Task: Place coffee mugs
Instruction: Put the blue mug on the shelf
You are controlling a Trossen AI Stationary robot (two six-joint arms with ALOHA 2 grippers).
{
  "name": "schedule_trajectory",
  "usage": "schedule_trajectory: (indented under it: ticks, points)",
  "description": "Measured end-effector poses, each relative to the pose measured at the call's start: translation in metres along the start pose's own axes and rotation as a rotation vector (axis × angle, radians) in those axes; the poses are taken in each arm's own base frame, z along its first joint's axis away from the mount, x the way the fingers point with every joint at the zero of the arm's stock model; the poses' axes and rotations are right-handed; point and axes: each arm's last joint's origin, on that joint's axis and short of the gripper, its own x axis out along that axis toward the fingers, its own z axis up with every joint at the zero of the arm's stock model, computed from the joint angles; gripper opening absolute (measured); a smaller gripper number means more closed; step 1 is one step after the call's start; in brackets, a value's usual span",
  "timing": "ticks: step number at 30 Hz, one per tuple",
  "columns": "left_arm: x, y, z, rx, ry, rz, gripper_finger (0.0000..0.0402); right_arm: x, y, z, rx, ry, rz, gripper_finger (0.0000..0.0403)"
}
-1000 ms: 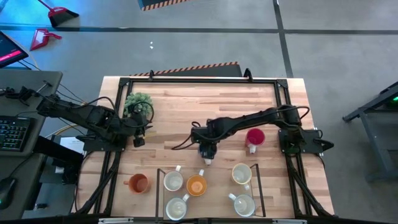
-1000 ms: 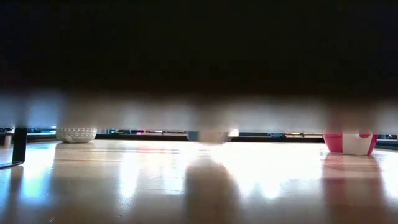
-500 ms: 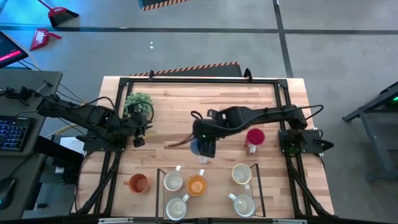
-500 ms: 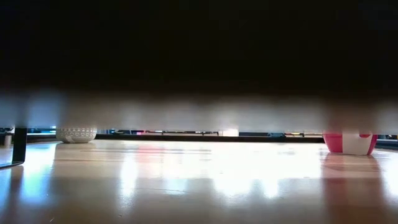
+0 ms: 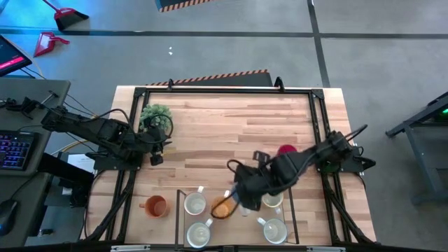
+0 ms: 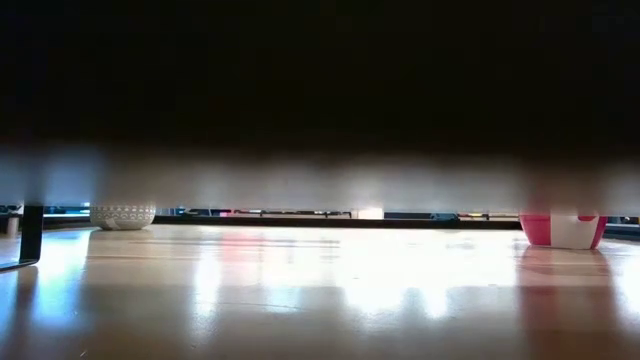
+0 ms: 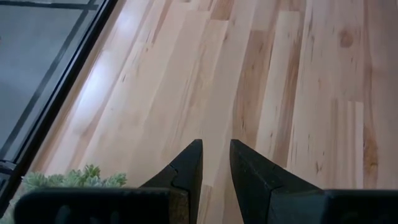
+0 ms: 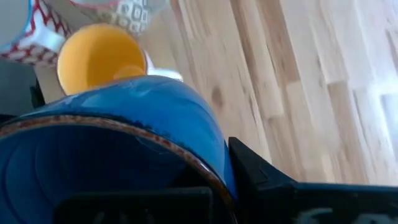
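My right gripper (image 5: 241, 198) is shut on the blue mug (image 8: 124, 118) and hovers over the black wire frame (image 5: 178, 210) near the table's near edge. The mug hangs just beside the orange mug (image 5: 222, 208) and is hidden under the gripper in the high view. Three white mugs (image 5: 195, 203) (image 5: 199, 234) (image 5: 274, 229) stand inside the frame, and a fourth (image 5: 271, 198) is partly hidden by the arm. Another orange mug (image 5: 155, 206) stands left of the frame. The red mug (image 5: 287, 150) stands farther back. My left gripper (image 5: 155, 155) waits, narrowly open, beside the plant. My right gripper holds the blue mug by its wall at the rim (image 8: 214, 162). One finger (image 8: 261, 177) lies against the outside, and a dark part shows inside the bowl. The mug is lifted clear, above the orange mug (image 8: 93, 59) and the frame.
The bushy green plant (image 5: 155, 115) in its white dotted pot (image 6: 122, 216) stands at the table's left, by my left gripper (image 7: 214, 158). The red mug (image 6: 562, 230) rests on its base. Bare wood spans the table's middle and far part. A black rail (image 5: 224, 91) edges the table.
My right gripper lifted the blue mug off the table's middle and carried it toward the near edge. It now hangs over the frame by the orange mug. The right arm folded back toward its base as it went.
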Motion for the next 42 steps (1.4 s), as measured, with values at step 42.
schedule_trajectory:
  ticks: [42]
  points:
    - [0.0,-0.002,0.0,0.024,0.011,-0.06,0.0071,0.117,0.023,-0.007,0.041,0.352,-0.072,0.0]
